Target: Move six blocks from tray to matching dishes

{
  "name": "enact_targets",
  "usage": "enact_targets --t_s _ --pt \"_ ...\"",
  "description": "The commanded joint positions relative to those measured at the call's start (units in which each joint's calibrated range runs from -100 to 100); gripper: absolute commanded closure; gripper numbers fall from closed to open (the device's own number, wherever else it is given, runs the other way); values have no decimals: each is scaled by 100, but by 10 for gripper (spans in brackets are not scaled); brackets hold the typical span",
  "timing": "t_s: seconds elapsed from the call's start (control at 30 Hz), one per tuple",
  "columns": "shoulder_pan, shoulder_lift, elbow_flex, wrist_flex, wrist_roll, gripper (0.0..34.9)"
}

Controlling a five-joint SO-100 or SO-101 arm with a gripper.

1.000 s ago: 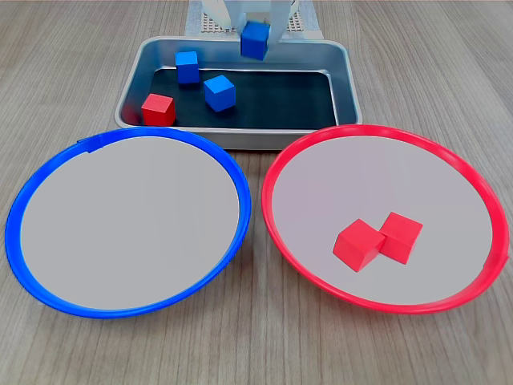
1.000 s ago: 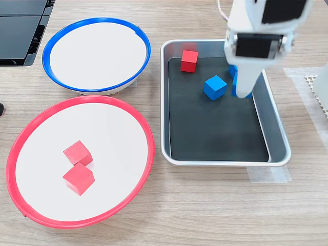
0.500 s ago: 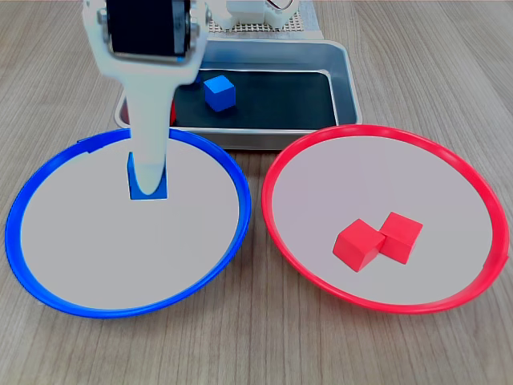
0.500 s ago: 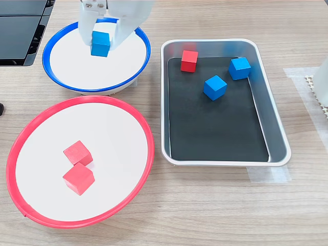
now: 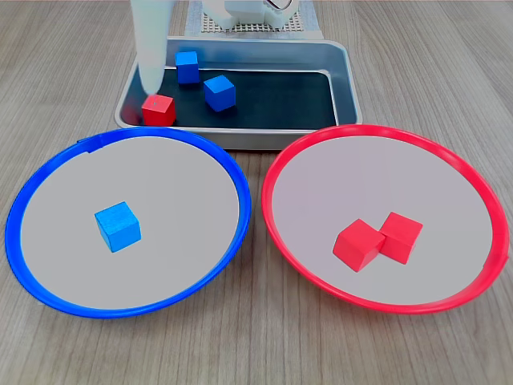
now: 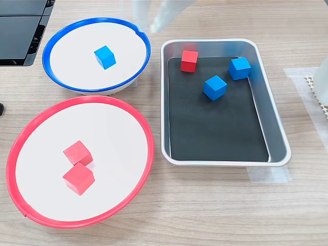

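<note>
In the first exterior view, one blue block sits alone in the blue-rimmed dish at the near left, and two red blocks lie touching in the red-rimmed dish at the near right. Beyond them the tray holds a red block and two blue blocks. A pale finger of the tool hangs over the tray's near-left corner, just above that red cube; how wide it stands cannot be told, though nothing shows in its hold. In the second exterior view the tool is only a blur at the top edge, between the blue-rimmed dish and the tray. Three cubes are home, three wait. They look light, rigid and matte, so a pinch across two opposite flat faces should hold.
</note>
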Motion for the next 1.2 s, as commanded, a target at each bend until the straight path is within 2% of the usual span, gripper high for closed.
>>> enact_targets --t_s 0.0,0.03,0.13,0.23,0.43,0.63,0.8,1.03,1.07,1.1,1.13,1.17 --pt "1 -1582 2158 43 166 347" --pt "-46 -1795 2613 -31 205 336" --pt "-187 -2128 3432 -97 254 225" --pt "-310 -2222 3769 -113 308 174" --pt "-404 -2196 3924 -89 371 186" --pt "-328 -2051 3942 -23 523 218" --pt "-281 -1770 4033 -246 669 239" --pt "-328 -1361 3833 -584 742 240" --pt "-338 -1318 3805 -609 757 249" --pt "-347 -1284 3760 -642 777 317" --pt "-366 -1250 3696 -633 811 346" --pt "-366 -1224 3560 -518 825 347"
